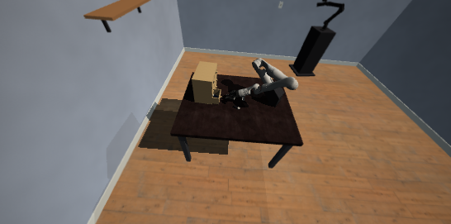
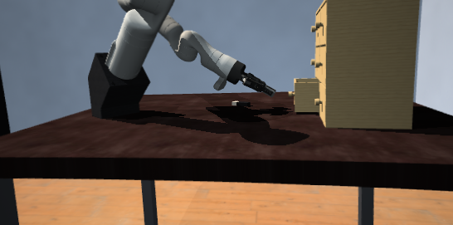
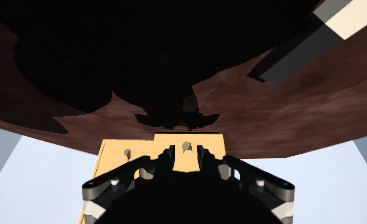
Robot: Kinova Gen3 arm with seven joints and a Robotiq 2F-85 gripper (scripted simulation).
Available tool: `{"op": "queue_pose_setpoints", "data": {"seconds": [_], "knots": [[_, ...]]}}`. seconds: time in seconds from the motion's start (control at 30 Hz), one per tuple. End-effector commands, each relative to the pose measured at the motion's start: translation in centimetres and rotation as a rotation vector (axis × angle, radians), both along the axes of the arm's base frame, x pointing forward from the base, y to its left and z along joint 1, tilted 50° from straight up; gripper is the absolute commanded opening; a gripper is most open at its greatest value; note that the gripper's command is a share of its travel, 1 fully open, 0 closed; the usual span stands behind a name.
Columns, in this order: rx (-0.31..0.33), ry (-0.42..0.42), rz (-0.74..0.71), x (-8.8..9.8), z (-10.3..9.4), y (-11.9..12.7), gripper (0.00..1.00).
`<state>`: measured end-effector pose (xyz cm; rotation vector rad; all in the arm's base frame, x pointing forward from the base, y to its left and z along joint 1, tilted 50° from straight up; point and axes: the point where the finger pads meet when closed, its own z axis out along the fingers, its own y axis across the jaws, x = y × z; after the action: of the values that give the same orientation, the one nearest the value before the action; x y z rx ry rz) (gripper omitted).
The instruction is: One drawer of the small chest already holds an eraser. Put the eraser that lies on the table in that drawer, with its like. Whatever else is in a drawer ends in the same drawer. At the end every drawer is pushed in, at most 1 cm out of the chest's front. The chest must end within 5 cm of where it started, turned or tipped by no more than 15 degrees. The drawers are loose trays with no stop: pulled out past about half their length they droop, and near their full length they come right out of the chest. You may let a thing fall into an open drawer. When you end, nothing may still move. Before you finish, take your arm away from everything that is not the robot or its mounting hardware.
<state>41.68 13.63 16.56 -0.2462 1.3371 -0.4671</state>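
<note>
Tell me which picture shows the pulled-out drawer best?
The exterior view: the pulled-out drawer shows its side and knob, jutting from the chest. The top view shows it tiny; the wrist view, only its front.

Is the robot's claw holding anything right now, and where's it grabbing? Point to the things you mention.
Nothing: the gripper (image 2: pixel 271 91) (image 3: pixel 186 151) is open, its fingers apart and short of the drawer's knob (image 2: pixel 291 94) (image 3: pixel 186 146).
</note>
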Motion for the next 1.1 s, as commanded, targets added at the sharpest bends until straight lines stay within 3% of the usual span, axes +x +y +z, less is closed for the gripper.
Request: {"op": "queue_pose_setpoints", "data": {"seconds": [0.0, 0.1, 0.6, 1.07], "knots": [[0.004, 0.0, 0.014, -0.9, 0.2, 0.8, 0.33], [0.004, 0.0, 0.014, -1.2, 0.3, 0.9, 0.33], [0.004, 0.0, 0.014, -6.6, 1.6, 2.6, 0.33], [0.004, 0.0, 0.014, -8.2, 2.0, 3.1, 0.33]]}}
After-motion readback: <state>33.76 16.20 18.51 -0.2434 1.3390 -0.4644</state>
